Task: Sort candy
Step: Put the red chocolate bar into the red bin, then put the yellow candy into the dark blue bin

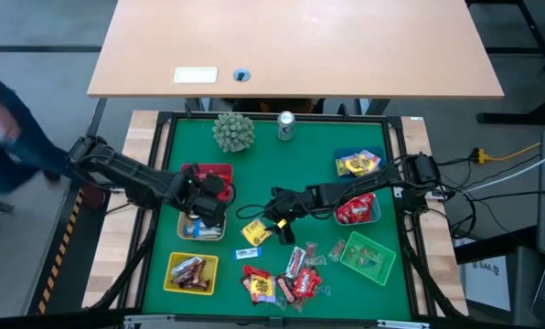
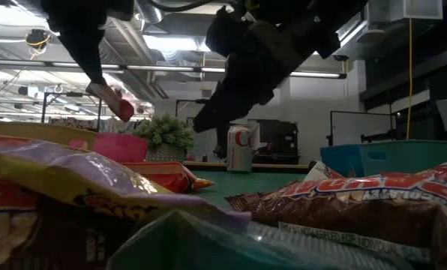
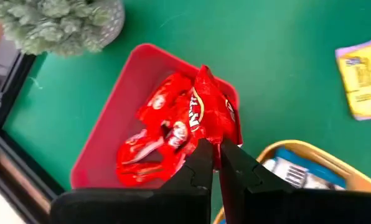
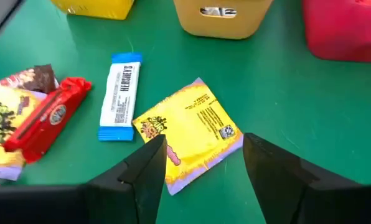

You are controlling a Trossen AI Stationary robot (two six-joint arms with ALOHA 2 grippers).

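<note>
You are partway done. Some candy already sits in the baskets, but a pile of candy (image 1: 286, 279) is left on the green mat near the front edge. Your left gripper (image 3: 215, 163) hangs over the red basket (image 3: 126, 99), pinched shut on a red candy (image 3: 213, 115). Your right gripper (image 4: 204, 163) reaches low over the middle of the mat, fingers partly open, above a yellow candy (image 4: 188, 134) lying flat.
</note>
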